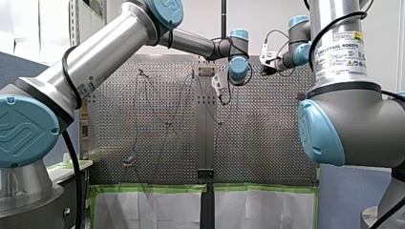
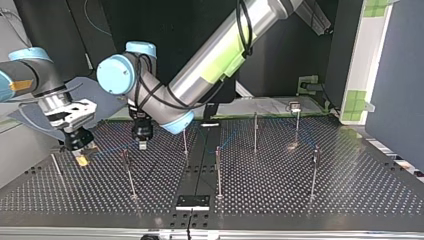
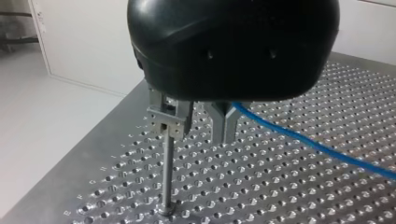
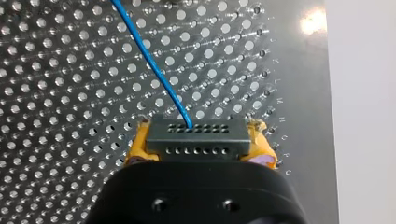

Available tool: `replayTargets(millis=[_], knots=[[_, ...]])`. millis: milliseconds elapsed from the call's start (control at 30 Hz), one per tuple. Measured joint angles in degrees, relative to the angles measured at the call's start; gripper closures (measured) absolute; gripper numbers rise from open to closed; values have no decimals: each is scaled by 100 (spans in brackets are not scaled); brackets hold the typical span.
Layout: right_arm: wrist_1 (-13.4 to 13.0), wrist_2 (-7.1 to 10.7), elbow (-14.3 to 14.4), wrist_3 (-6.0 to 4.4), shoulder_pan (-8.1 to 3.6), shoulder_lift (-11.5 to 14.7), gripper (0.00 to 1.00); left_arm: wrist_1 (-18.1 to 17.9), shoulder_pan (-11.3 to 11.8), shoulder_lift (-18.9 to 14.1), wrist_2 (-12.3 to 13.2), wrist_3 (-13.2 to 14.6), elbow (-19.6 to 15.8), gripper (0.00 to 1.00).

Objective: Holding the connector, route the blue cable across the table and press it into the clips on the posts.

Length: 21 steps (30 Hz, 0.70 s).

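Looking along the right wrist, you see the right gripper (image 4: 200,149) with its yellow pads (image 4: 137,150) pinching the one dark connector (image 4: 195,133), whose lower edge is hidden by the gripper body. The single blue cable (image 4: 149,60) runs off it over the perforated table (image 4: 56,93). The left gripper (image 3: 196,133) has its two metal fingers (image 3: 224,123) closed together. The cable slips out of sight behind one of them (you cannot tell whether it touches), just beside a post (image 3: 166,172). In the top view you can count seven posts (image 2: 218,170), and the cable there is faint.
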<state>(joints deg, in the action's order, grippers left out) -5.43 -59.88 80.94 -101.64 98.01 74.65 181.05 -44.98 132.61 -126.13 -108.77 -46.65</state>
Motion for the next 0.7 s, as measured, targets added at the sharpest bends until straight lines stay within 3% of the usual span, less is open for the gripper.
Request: replayTargets(millis=[467, 700], knots=[[23, 54, -176, -32, -12, -4, 100, -162, 133, -74, 68, 4, 124, 100], [2, 54, -178, -40, -37, -118, 100, -307, 373, -25, 346, -20, 123, 100]])
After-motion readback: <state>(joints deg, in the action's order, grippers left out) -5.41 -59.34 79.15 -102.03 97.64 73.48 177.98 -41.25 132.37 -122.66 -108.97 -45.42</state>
